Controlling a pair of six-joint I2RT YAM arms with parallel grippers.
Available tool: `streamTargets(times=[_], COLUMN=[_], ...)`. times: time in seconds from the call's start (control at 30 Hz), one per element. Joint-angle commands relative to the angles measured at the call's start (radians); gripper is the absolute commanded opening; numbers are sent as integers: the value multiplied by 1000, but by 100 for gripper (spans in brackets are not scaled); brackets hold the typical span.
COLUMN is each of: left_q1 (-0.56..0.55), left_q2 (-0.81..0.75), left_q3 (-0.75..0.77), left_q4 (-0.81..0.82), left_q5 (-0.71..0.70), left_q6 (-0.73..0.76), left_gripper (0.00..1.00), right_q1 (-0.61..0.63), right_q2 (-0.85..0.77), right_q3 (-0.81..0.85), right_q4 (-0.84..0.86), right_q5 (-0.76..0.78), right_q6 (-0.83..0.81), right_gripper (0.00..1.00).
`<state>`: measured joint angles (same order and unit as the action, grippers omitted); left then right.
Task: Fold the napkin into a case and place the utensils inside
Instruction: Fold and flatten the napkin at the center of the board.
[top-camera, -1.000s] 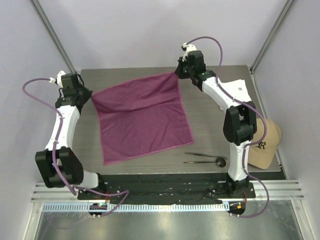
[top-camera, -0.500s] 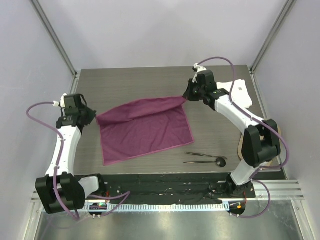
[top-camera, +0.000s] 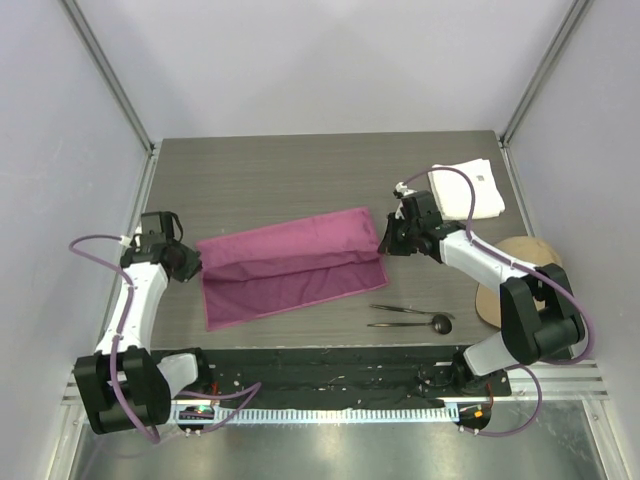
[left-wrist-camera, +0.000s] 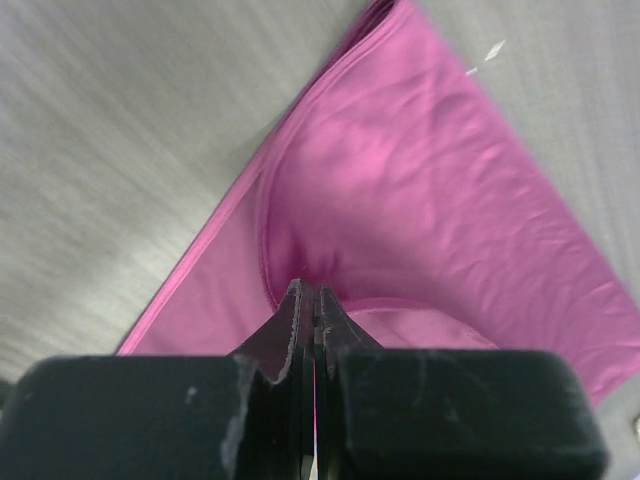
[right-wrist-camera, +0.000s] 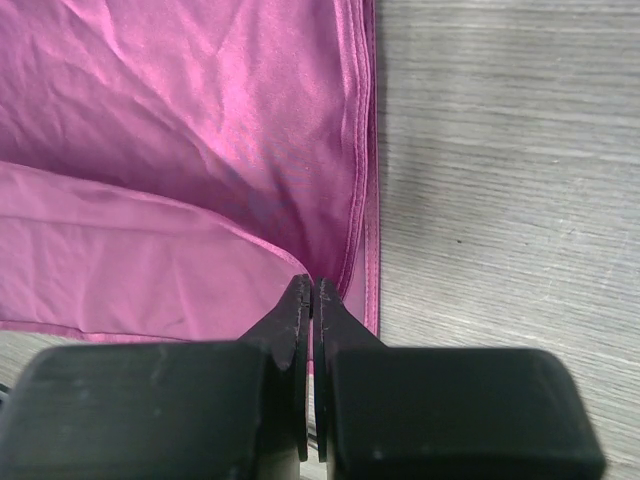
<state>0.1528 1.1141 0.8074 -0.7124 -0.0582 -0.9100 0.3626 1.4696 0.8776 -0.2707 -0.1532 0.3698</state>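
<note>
Top view: lower layer of thin magenta-purple cloth napkin (top-camera: 290, 262) is partly hidden under its folded-over half. Tan fabric cap (top-camera: 527, 252) sits mostly behind the elbow of right arm (top-camera: 545, 322). Upper of 2 thin dark metal utensils (top-camera: 400, 309) is too small to identify. Wrist views: napkin is cut off by frame edges. Its pinched corners are buried in the closed left gripper (left-wrist-camera: 314, 300) and right gripper (right-wrist-camera: 309, 290).

Pretty plain little booth tbh. Grey wood-grain table (top-camera: 300, 170) in the middle, boxed in by pale lavender-white walls (top-camera: 320, 60) at the back and on both sides. Slanted aluminium left post (top-camera: 110, 75) at the table's far left corner, matching right post (top-camera: 545, 70) at the far right corner. Black base plate (top-camera: 330, 365) along the near edge, then a shiny metal shelf (top-camera: 330, 445) in front of it. Soft, even light, hardly any shadows.
</note>
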Motion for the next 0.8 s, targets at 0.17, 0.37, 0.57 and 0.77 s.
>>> streamTargets(times=[0.17,0.37,0.57,0.77], left_q1=[5,5,5,5], left_q2=[-30,12,-33,-60], left_q3=[-19,-5,-4,-13], left_q4=[-127,-196,-228,-262], left_q5=[-37,-65,-110,-111], left_q6=[-20,-35,-36,-38], left_gripper=[0,0,0,0], right_q1=[1,-1,-2,-2], right_q2=[-48,-43,-57,-60], right_q3=[-5,-8,-8,-20], right_q4=[28,14,7,-2], right_q5=[29,47,53,52], right_q6=[-29,-40,-42,-45], right_gripper=[1,1,1,1])
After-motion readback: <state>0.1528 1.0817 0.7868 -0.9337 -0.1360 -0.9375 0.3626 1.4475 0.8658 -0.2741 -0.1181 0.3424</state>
